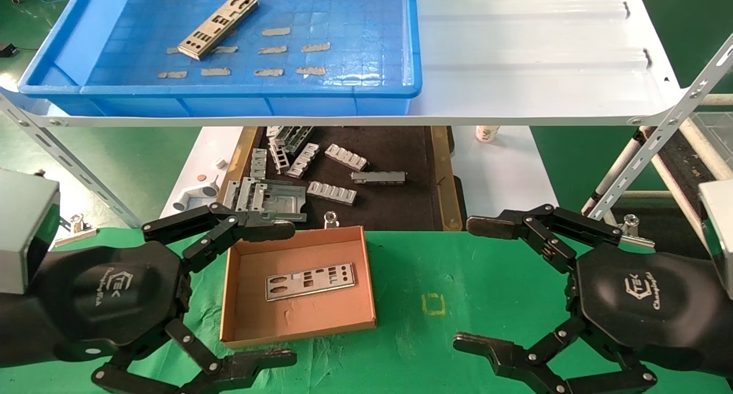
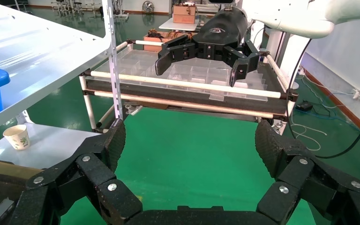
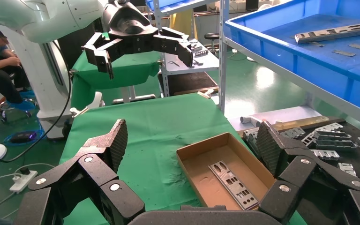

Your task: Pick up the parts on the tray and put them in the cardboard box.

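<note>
One silver punched plate (image 1: 218,25) lies in the blue tray (image 1: 343,87) on the white shelf; it also shows in the right wrist view (image 3: 333,33). Another plate (image 1: 310,281) lies flat in the cardboard box (image 1: 246,331) on the green cloth, also seen in the right wrist view (image 3: 233,184). My left gripper (image 1: 275,291) is open and empty, hovering just left of the box. My right gripper (image 1: 478,285) is open and empty, to the right of the box above the cloth.
A black wooden-rimmed tray (image 1: 441,170) with grey ribbed brackets (image 1: 332,192) sits behind the box under the shelf. A paper cup (image 1: 487,133) stands on the white table. Slanted shelf struts (image 1: 658,142) run at both sides. A yellow square mark (image 1: 433,304) is on the cloth.
</note>
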